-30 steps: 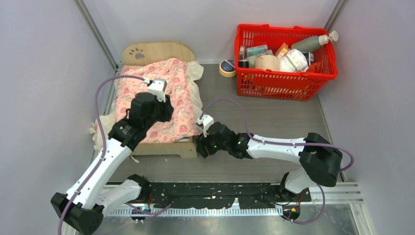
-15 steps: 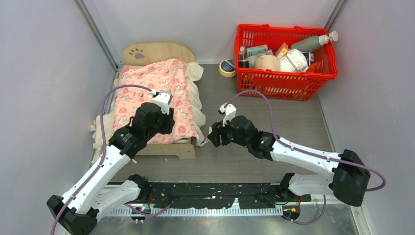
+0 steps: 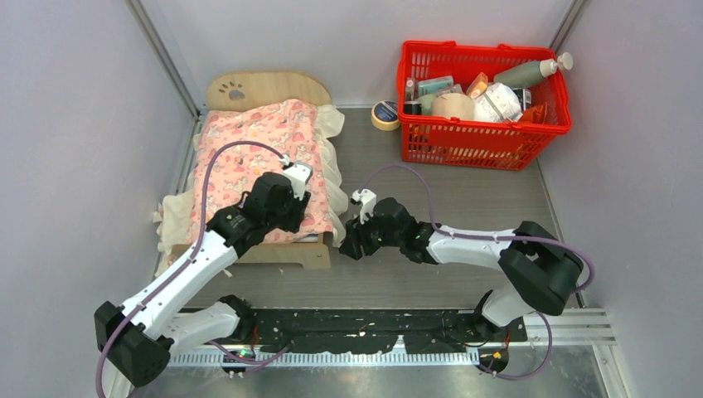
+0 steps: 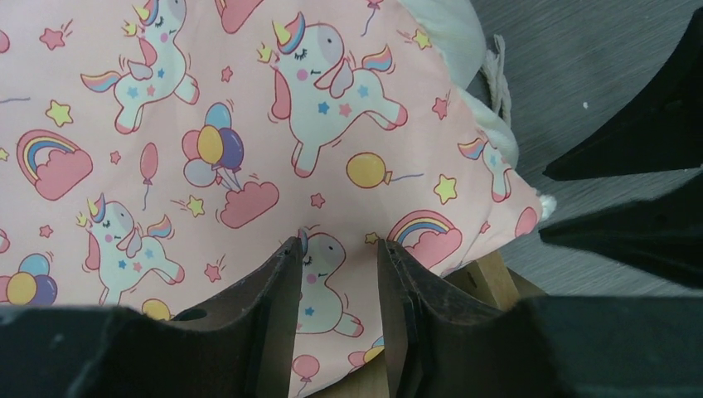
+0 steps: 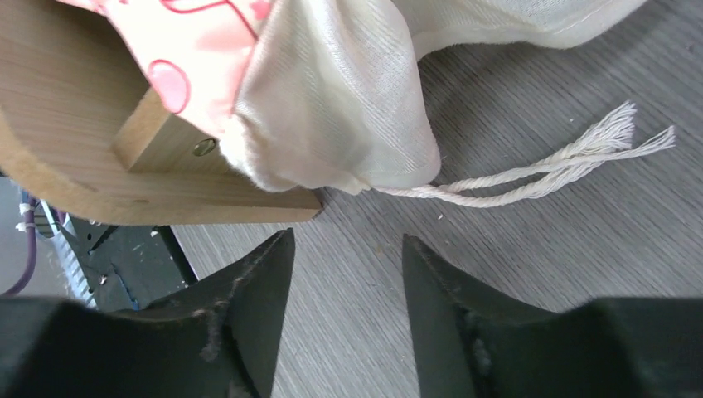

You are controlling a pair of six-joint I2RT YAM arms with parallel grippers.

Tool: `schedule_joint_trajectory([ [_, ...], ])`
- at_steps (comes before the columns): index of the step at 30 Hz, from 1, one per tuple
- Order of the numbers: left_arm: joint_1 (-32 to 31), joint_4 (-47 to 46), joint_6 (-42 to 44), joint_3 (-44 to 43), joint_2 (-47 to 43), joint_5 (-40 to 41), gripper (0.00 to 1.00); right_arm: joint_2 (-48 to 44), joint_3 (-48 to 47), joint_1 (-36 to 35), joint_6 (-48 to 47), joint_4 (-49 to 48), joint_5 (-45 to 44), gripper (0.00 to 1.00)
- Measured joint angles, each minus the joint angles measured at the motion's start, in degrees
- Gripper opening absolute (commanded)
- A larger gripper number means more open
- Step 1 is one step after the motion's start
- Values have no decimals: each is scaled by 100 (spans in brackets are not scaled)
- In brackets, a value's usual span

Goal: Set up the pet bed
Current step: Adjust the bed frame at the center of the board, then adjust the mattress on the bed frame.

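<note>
Judged light and stiff, the pet bed (image 3: 269,85) is best taken by its plywood rail (image 5: 99,195), just ahead of the open right tool (image 5: 348,240); the left tool (image 4: 337,245) is likewise parted, empty.

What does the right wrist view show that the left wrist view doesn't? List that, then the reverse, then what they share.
Right wrist only: the cord's frayed tassel on the table and a screw in the pet bed frame. Left wrist only: unicorns, rainbows and balloons printed across the blanket. Both: pink blanket, cream frill, plywood, grey table; the left gripper and right gripper are each open.
</note>
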State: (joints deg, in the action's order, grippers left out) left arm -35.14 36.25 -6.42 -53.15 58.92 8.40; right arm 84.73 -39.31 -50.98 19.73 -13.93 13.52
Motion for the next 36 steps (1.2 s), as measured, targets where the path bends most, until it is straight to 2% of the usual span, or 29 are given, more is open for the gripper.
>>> schedule_joint_trajectory([
  [2, -31, 0, -17, 92, -44, 61, 43, 142, -44, 0, -9, -46, -2, 37],
  [7, -138, 0, -26, 170, -33, 168, 44, 179, -175, 57, -9, -175, -151, 35],
  [14, -431, 122, -33, 101, 129, 505, 47, -28, -321, 107, -33, -83, -570, 46],
  [20, -863, 313, -240, -516, 326, 654, 48, -470, -275, 111, 48, -87, -356, 45],
  [28, -1191, 302, -540, -511, 844, 695, 49, -592, -85, 111, 208, -232, -127, 45],
  [29, -1196, 297, -560, -481, 896, 706, 47, -557, -85, 111, 219, -267, -105, 45],
  [31, -1202, 234, -603, -376, 962, 713, 37, -433, -87, 111, 271, -361, -46, 45],
  [32, -1200, 195, -643, -317, 986, 717, 30, -332, -92, 111, 293, -415, -9, 45],
  [34, -1200, 101, -688, -234, 1029, 728, 10, -118, -109, 111, 317, -472, 52, 45],
  [35, -1202, 33, -704, -214, 1036, 732, 1, -15, -118, 111, 323, -494, 76, 40],
  [36, -1202, -2, -721, -199, 1034, 745, 0, 63, -131, 111, 334, -496, 90, 33],
])
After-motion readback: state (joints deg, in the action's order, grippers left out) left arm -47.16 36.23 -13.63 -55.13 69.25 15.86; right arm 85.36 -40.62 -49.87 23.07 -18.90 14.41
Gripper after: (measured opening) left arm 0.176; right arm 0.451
